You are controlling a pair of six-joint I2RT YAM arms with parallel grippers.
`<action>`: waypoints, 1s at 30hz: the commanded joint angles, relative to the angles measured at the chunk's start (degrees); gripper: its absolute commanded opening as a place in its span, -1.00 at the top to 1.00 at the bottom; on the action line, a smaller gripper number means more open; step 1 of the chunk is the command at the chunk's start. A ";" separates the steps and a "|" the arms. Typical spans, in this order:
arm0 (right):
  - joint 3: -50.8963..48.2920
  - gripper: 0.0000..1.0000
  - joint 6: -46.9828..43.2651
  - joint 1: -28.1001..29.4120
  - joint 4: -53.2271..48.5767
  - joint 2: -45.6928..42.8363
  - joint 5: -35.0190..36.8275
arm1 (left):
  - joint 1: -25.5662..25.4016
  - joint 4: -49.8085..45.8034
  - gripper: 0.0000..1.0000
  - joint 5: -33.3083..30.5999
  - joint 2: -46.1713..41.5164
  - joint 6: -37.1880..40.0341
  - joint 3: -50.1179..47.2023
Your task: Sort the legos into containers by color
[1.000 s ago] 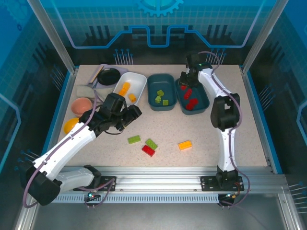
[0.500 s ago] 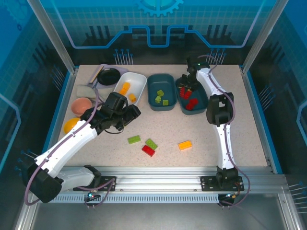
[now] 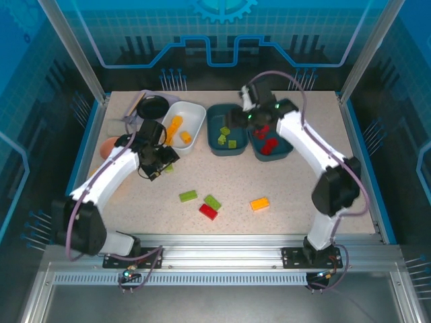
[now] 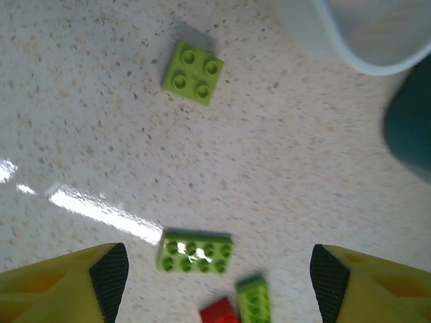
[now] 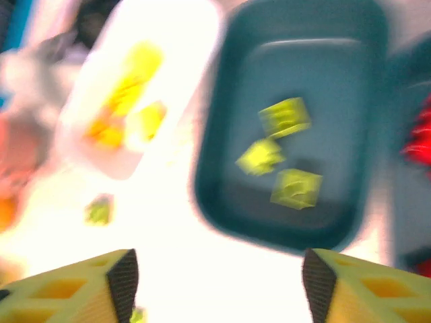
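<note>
Four loose legos lie mid-table: a green one [image 3: 188, 196], a second green one [image 3: 213, 202], a red one [image 3: 208, 211] and an orange one [image 3: 259, 203]. A small green lego [image 4: 193, 73] lies near the white container [image 3: 195, 114], which holds orange-yellow legos [image 3: 175, 124]. The middle teal container [image 3: 225, 148] holds green legos [image 5: 296, 188]. The right teal container [image 3: 286, 149] holds red legos [image 3: 269, 145]. My left gripper [image 3: 160, 163] hovers open over the table near the small green lego. My right gripper [image 3: 232, 123] is open with nothing in it, above the middle container.
A round black pan [image 3: 153, 108], a grey object [image 3: 120, 126] and a pink cup [image 3: 109, 145] stand at the back left. The right wrist view is motion-blurred. Blue rails edge the table on both sides.
The right gripper opened over the red container and swung left to above the green one. The left arm pulled back and left, toward the small green lego by the white container.
</note>
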 commanded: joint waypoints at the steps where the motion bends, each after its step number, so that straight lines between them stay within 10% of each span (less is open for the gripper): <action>1: -12.43 -0.53 -1.15 5.00 12.37 -6.50 -7.19 | 2.64 -0.09 -0.52 1.99 5.62 10.46 2.85; 11: -28.44 -0.65 3.64 12.65 15.35 -16.68 -10.48 | 4.30 1.23 -0.46 0.50 22.61 21.61 11.66; 30: -27.59 -0.62 4.15 12.59 10.95 -17.64 -7.74 | 4.13 4.57 0.00 -3.11 28.94 22.28 10.06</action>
